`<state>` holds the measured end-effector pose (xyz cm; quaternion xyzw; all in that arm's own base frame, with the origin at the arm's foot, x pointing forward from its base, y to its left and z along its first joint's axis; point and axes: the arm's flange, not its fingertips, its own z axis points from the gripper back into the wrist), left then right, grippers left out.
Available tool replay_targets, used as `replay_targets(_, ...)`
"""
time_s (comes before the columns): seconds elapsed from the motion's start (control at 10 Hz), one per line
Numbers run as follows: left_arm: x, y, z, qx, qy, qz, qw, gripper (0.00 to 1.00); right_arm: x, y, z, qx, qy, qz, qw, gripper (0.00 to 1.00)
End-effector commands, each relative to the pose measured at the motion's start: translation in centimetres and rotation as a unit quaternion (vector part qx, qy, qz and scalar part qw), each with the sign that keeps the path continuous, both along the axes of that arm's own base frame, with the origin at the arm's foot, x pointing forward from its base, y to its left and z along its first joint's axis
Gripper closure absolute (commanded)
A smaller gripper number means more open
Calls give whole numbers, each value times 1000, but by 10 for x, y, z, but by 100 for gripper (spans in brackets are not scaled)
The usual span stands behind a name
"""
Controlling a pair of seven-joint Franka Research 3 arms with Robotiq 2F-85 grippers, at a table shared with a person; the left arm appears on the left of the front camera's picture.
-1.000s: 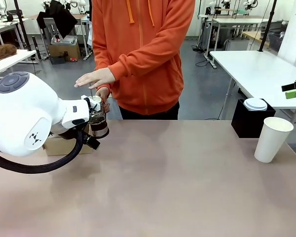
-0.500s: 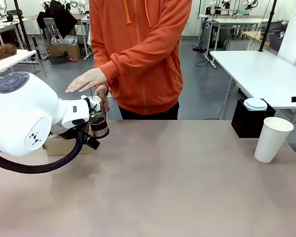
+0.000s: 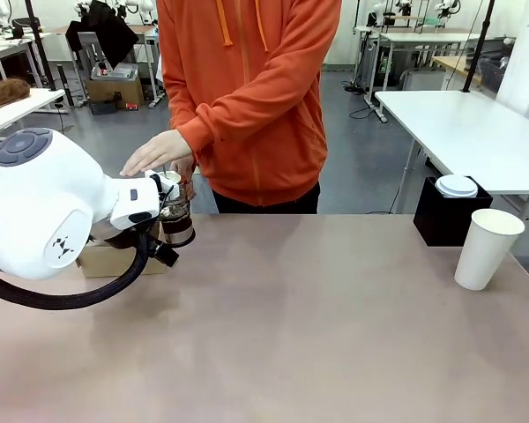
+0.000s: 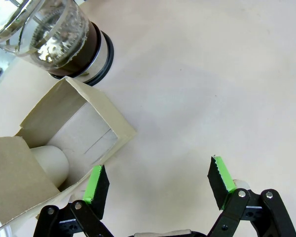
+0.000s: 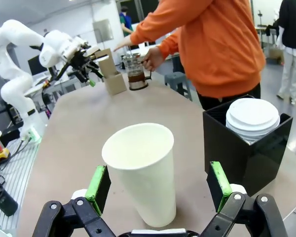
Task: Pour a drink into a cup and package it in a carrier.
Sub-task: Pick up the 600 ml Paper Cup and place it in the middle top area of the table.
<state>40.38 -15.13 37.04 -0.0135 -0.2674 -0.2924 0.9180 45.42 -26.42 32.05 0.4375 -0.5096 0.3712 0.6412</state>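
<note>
A workshop, with a bare tan table (image 3: pixel 291 335). At its far left, the person's hand (image 3: pixel 154 157) has dropped from hovering onto the top of the pitcher (image 3: pixel 177 220) of drink (image 4: pixel 86 47), beside the carrier (image 4: pixel 108 116). The left gripper (image 4: pixel 158 170) hangs beside the carrier, wide and empty. The right gripper (image 5: pixel 158 170), equally wide, faces the unlidded cup (image 5: pixel 140 163). Pouring hasn't begun.

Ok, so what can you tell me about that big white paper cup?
The white paper cup is tall and plain, wider at its rim than at its base. It stands upright on the table, open-topped with no lid on, beside a black box holding white lids. The right gripper faces it, jaws open, not touching.
</note>
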Motion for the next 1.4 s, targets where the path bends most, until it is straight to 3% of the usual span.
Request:
replay_targets(0.0, 0, 0, 0, 0, 0, 0, 1000, 0, 2, -1, -8, 11, -36, -1, 999, 0)
replay_targets(0.3, 0, 0, 0, 0, 0, 0, 1000, 0, -8, 13, -37, 12, -51, -15, 999, 0)
replay_targets(0.7, 0, 0, 0, 0, 0, 0, 1000, 0, -25, 31, -51, 3, -55, -27, 998, 0)
replay_targets(1.3, 0, 0, 0, 0, 0, 0, 1000, 0, -23, 64, -62, -14, -48, -40, 998, 0)
